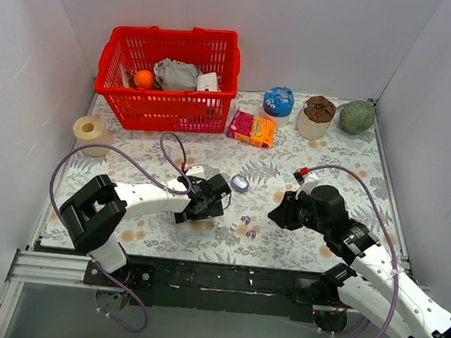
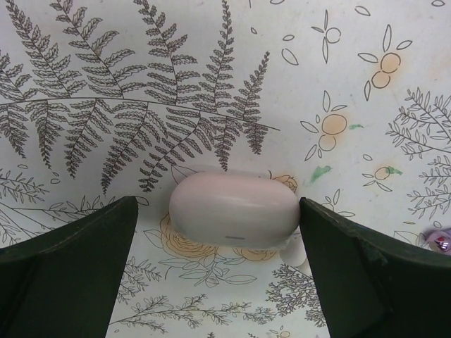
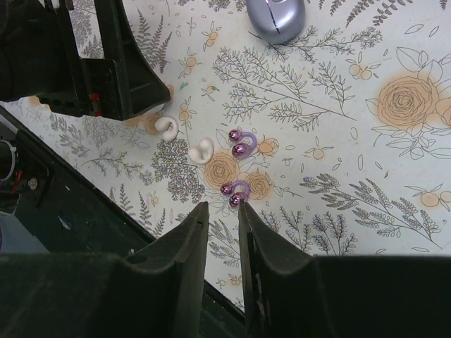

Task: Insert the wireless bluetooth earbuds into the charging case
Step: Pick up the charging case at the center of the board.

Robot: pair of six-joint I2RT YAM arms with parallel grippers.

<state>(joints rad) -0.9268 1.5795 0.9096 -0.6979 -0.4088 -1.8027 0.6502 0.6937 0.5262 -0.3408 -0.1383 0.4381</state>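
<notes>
Two glossy purple earbuds (image 3: pixel 242 146) lie on the tabletop (image 3: pixel 352 141) near our narrowly parted, empty right end effector (image 3: pixel 222 211); we judge them light, slippery, best pinched across the body.

White walls (image 1: pixel 302 33) on three sides, fern-and-flower patterned tabletop (image 1: pixel 330 159), even soft light

Purple earbuds (image 3: pixel 243 144), lavender case (image 3: pixel 276 15), fern-patterned tablecloth (image 3: pixel 338 162)

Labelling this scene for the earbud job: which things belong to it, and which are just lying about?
Job: purple earbuds, white earbuds, their charging cases.
Lying about: red basket, snack packet, paper roll, blue cup, brown-topped cup, green ball.
</notes>
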